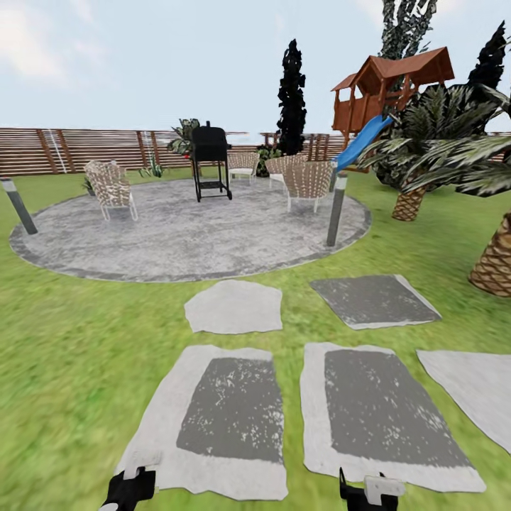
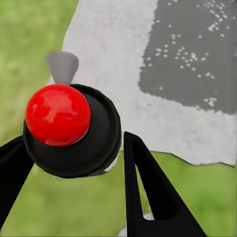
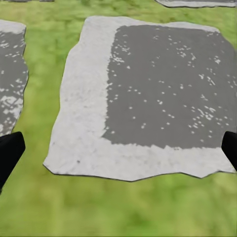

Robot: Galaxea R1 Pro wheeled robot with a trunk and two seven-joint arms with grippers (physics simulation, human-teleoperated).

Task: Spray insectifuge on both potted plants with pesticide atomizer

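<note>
Pickup done: spray bottle (image 2: 71, 131) sits clamped between the left gripper (image 2: 74, 163) fingers. Right gripper (image 3: 118, 153) spread wide, empty. Spraying left; potted plant (image 1: 151, 167) far ahead by fence (image 1: 71, 149).

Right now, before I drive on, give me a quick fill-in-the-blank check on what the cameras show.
1. The left gripper is shut on the pesticide atomizer, whose top is ____.
2. The right gripper is open and holds ____.
3. The black grill stands on the round grey ____.

Missing words: red; nothing; patio
</note>
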